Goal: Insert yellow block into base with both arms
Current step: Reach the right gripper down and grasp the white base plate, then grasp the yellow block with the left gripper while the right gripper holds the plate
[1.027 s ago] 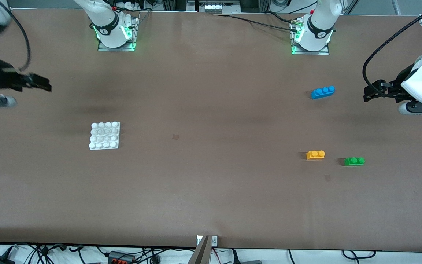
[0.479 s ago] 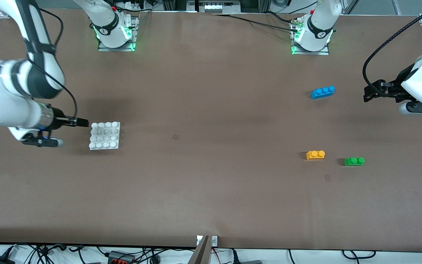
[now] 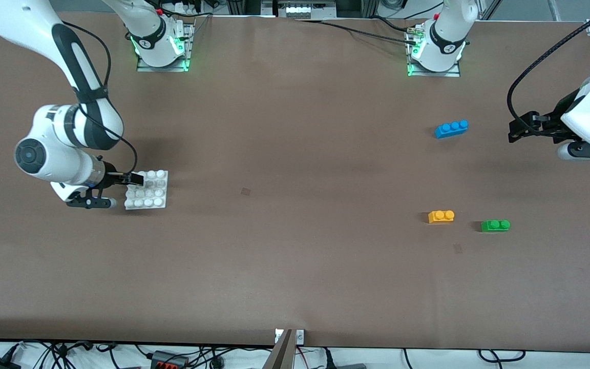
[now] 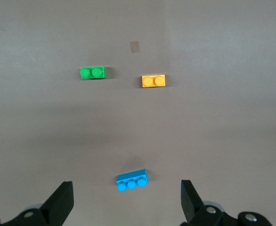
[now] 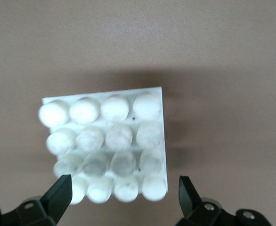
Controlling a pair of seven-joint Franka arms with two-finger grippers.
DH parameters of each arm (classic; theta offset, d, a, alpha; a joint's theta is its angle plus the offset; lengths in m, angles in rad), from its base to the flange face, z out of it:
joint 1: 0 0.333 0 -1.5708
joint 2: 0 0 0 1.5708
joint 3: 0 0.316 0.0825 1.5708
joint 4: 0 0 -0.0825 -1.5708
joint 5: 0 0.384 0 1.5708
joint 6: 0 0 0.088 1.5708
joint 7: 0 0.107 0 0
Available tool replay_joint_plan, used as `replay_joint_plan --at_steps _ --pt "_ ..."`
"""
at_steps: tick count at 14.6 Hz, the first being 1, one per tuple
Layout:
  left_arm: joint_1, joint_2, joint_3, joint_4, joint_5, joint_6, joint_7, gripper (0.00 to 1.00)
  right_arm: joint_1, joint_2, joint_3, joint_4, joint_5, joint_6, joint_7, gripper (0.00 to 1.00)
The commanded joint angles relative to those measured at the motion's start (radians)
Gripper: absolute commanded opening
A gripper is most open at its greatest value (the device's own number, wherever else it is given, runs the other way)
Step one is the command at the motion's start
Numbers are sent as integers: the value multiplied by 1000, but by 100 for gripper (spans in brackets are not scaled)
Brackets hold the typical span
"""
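Front view: the right gripper (image 3: pixel 132 179) has swung in from the frame's left edge to the base (image 3: pixel 146 190) at middle left, jaws wide and empty, while the left gripper (image 3: pixel 518 128) waits, spread and empty, at the right edge.

Left wrist view: the yellow block (image 4: pixel 153 81) lies untouched, upper centre.

Right wrist view: the base fills the centre between the spread fingers (image 5: pixel 58 195), so seizing it likely comes next.

Pretty even overhead light on the brown bench (image 3: pixel 295 205), just soft shadows and no glare, though the white base (image 5: pixel 109 146) looks blurry up close in the right wrist view.
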Motion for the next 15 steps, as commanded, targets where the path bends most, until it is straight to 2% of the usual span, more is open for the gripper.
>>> replay_joint_plan --at_steps 1,4,8,11,15 --pt "3 0 3 14 -21 -9 23 100 -22 18 2 -16 18 50 -52 100" --pt "3 9 3 15 -21 -54 28 100 -27 50 2 -18 18 96 -65 100" --pt "8 49 3 11 -24 -37 31 100 -25 75 3 -16 19 124 -96 100" --pt "19 115 0 -11 -24 35 29 100 -24 75 3 -15 21 124 -95 100" --pt "17 219 -5 -49 -25 194 8 100 -24 93 9 -15 49 125 -98 100"
